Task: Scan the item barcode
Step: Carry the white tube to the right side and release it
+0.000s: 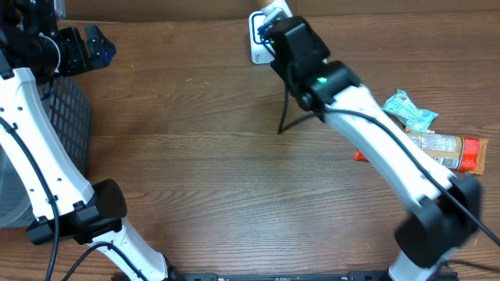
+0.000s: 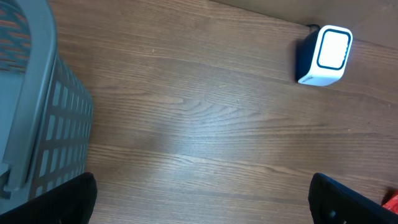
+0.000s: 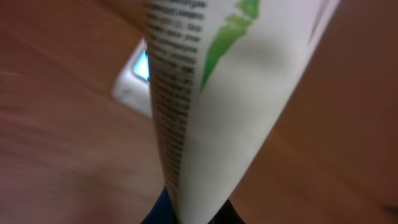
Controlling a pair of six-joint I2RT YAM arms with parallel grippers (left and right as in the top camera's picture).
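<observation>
Across the brown wood-grain table point(image 1: 195, 179), the white right arm point(image 1: 391, 148) reaches to 12 o'clock. Its right gripper point(image 1: 269, 26) is clamped on a white flexible packet with black print and a green mark point(image 3: 217, 112), held just in front of the small white, blue-lit barcode scanner point(image 1: 256, 43). At 9 o'clock the left gripper point(image 1: 92, 47) hangs wide and empty above the grey slotted plastic basket point(image 1: 66, 117). A teal wrapper point(image 1: 410, 109) and an orange snack bar point(image 1: 457, 152) lie at 3 o'clock. The likely risk is that the limp packet curls and turns its barcode, not visible here, away from the scanner window, so no read registers.
</observation>
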